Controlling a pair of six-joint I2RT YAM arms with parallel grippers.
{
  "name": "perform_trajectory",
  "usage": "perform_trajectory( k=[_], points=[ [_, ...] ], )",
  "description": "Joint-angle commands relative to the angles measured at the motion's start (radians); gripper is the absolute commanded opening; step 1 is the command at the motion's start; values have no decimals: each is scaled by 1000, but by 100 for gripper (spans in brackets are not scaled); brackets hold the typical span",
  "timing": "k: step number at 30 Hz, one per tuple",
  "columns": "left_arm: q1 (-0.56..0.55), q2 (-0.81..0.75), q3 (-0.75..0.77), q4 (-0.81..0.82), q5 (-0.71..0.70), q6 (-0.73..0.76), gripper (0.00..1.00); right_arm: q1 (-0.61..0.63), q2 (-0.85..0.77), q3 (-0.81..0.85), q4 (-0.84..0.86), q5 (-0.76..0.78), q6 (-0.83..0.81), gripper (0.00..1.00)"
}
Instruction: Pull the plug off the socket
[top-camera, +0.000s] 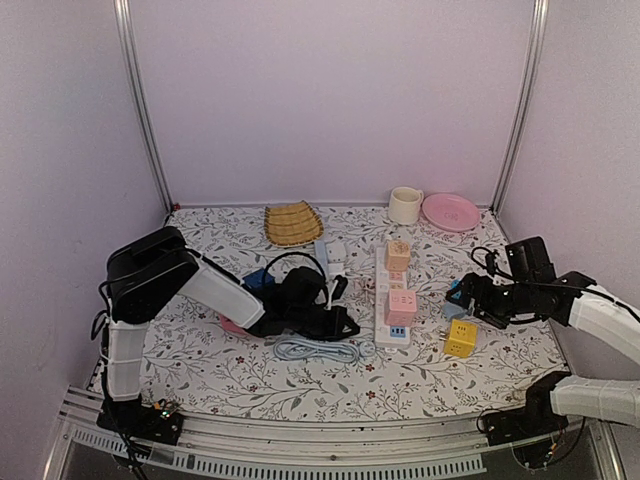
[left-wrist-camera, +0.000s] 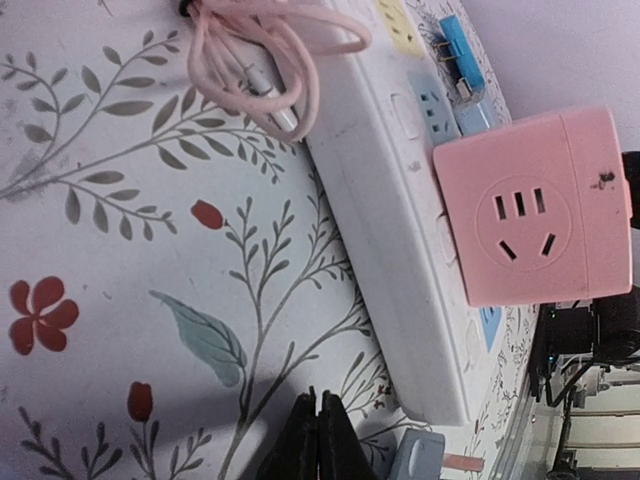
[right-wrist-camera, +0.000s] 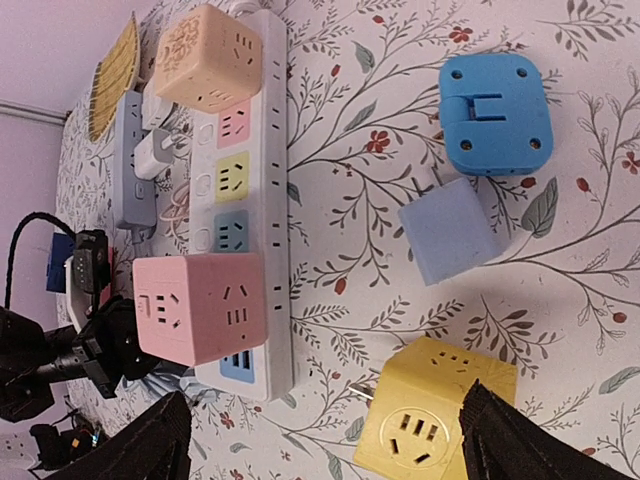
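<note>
The white power strip (top-camera: 381, 296) lies in the middle of the table, with a pink cube plug (top-camera: 400, 306) on its near end and an orange cube plug (top-camera: 398, 256) on its far end. In the left wrist view the strip (left-wrist-camera: 390, 230) and the pink cube (left-wrist-camera: 535, 205) lie ahead. My left gripper (left-wrist-camera: 320, 440) is shut and empty, low over the cloth just left of the strip's near end (top-camera: 350, 325). My right gripper (right-wrist-camera: 330, 450) is open and empty, right of the strip (right-wrist-camera: 275, 200) and above a loose yellow cube (right-wrist-camera: 440, 405); the pink cube (right-wrist-camera: 195, 305) is plugged in.
A blue adapter (right-wrist-camera: 497, 115) and a pale blue cube (right-wrist-camera: 450, 232) lie right of the strip. A grey-blue strip (top-camera: 325, 255), a coiled cable (top-camera: 315, 349) and a pink cable (left-wrist-camera: 265, 50) lie to its left. A cup (top-camera: 405, 205), pink plate (top-camera: 450, 211) and woven mat (top-camera: 293, 223) sit at the back.
</note>
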Motion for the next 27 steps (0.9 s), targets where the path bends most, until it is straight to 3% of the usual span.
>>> perform_trajectory(
  k=[1,7,15,27],
  points=[
    [26,-20,-45,-17,-8,8,3,120,86,114,-8,149,-3,95],
    [44,-47,-87,-17,-22,9,4,316,257,244,-12,320,45,95],
    [56,-97,-129,-51,-62,29,4,463,501,430,-44,489,80,95],
    [56,-144,-157,-72,-95,52,5,533,742,605,-168,602,78,90]
  ],
)
